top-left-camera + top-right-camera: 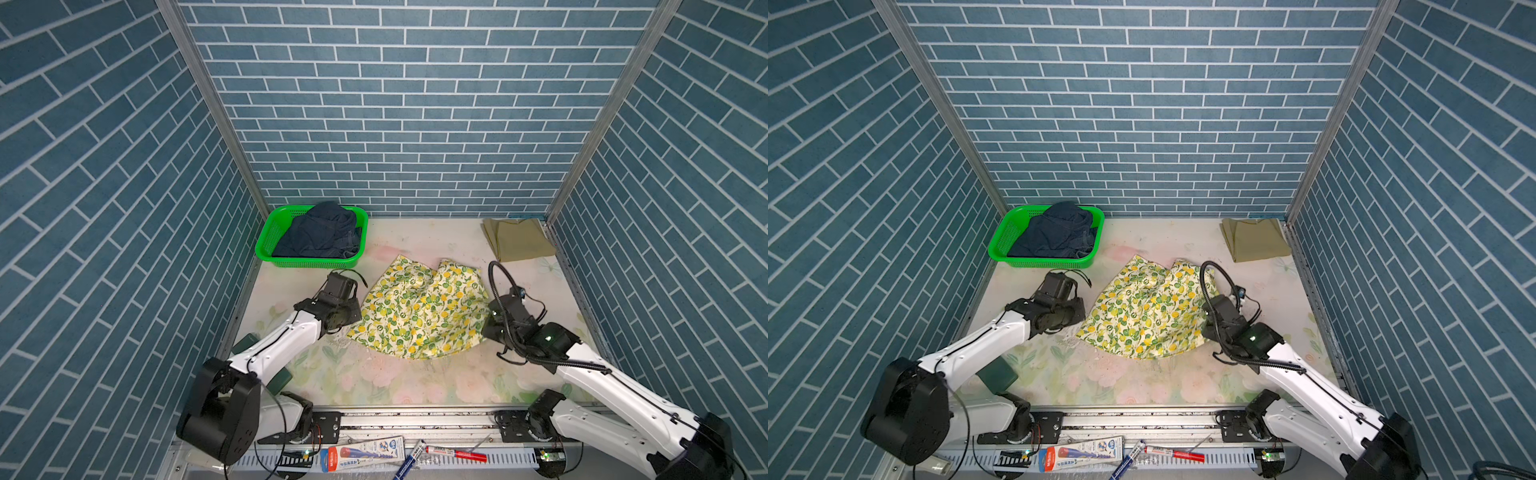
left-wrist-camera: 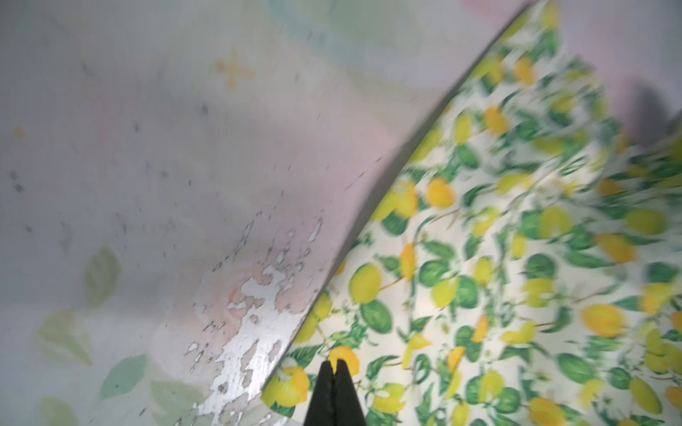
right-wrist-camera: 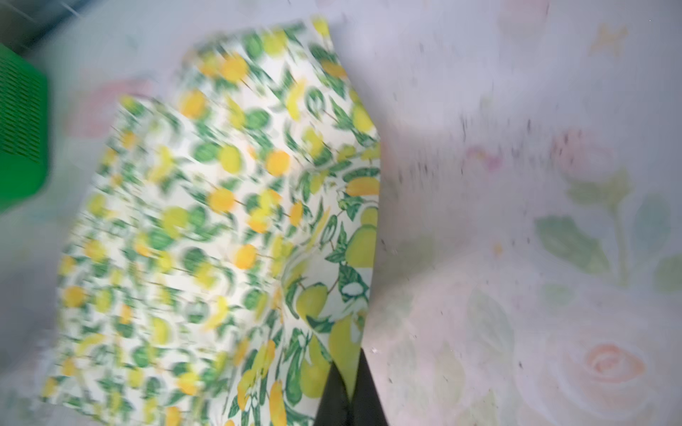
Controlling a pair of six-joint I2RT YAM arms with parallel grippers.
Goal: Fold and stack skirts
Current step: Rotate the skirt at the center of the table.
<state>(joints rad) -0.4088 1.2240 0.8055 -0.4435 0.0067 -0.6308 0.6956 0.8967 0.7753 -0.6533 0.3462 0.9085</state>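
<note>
At the far left corner of the table [image 1: 374,386] sits a green basket [image 1: 266,245]. The dark blue skirt [image 1: 322,232] lies bunched up inside it, not folded yet.

Just in front of the basket, the left gripper [image 2: 334,366] is pinched tight on the left edge of the lemon skirt [image 1: 419,309], near a corner. That skirt lies in the middle of the table, spread out but bumpy, with a big wrinkle near its far edge. On its right edge, the right gripper [image 3: 350,370] is closed too. The cloth seems to run between its two black fingers, though that wrist view is blurry.

At the far right corner lies the khaki skirt [image 1: 517,239], folded flat into a neat shape.

So I think one skirt is done, one is just being started, and one waits its turn. The lemon skirt has to be folded and put on top of the khaki one. Then the blue skirt must come out of the basket, get folded, and go on the pile.
</note>
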